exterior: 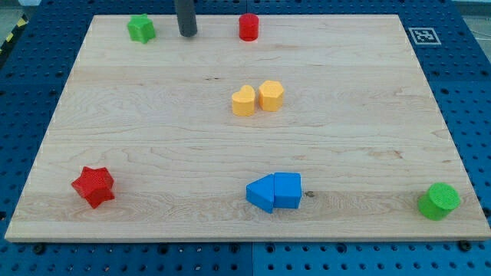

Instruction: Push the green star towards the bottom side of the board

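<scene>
Green star [140, 28], one, my tip [188, 34] beside, eight blocks

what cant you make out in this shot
- Arm above my tip: cut off by the view's top edge.
- Yellow blocks and blue blocks: pairs touching, exact shapes unclear.
- Gap between my tip and the green star on its left: depth unclear from the one camera.

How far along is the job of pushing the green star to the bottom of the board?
Nothing looks done yet: the green star-shaped block sits near the top edge of the wooden board. My tip is just to the star's right, apart from it. The whole push toward the view's bottom remains.
</scene>
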{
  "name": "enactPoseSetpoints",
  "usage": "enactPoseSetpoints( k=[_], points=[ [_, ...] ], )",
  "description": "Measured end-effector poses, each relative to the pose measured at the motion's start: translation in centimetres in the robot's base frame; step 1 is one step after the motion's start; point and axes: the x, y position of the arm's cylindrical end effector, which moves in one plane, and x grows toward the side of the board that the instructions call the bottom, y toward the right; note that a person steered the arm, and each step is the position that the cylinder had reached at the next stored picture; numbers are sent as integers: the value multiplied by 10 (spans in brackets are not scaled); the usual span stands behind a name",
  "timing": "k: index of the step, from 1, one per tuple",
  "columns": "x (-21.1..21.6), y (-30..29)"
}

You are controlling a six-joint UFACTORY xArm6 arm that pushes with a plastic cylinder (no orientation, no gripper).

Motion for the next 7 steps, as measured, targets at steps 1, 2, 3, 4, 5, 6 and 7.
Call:
enactPoseSetpoints(
  k=[1, 2, 3, 4, 5, 6, 7],
  points=[
    [-23, -31],
    [-24, -62],
    [14, -72],
    [63, -71],
    [63, -68],
    [17, -69],
    [-4, -102]
  ],
)
